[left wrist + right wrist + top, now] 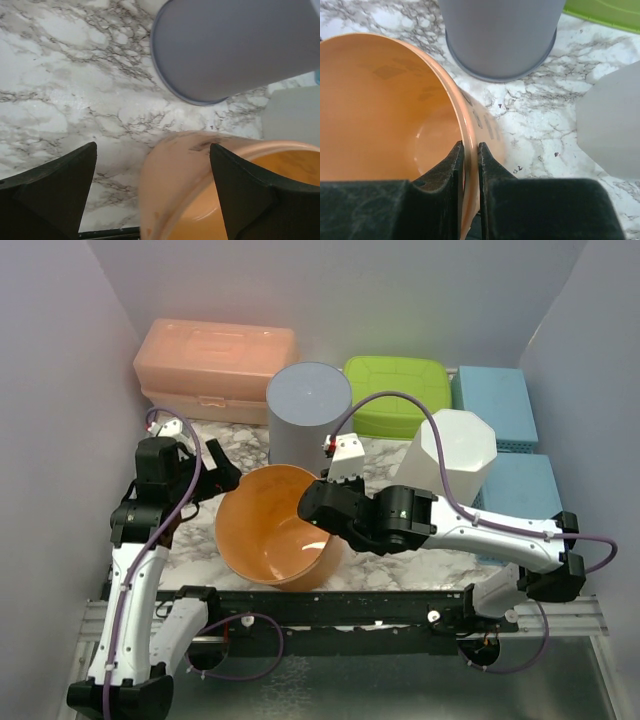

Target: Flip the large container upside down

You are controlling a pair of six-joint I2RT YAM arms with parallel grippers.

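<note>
The large orange container (275,525) stands mouth up, tilted, on the marble table near the front middle. My right gripper (318,505) is shut on its right rim; in the right wrist view the two fingers (455,162) pinch the thin orange wall (395,110) between them. My left gripper (222,475) is open at the container's left rim. In the left wrist view its fingers (235,185) straddle the rim of the container (175,180), one outside over the table and one over the inside.
A grey cylinder (307,410) stands upside down just behind the orange container. A white faceted container (452,455) stands to the right. A pink lidded box (213,365), a green box (398,393) and blue baskets (495,405) line the back and right.
</note>
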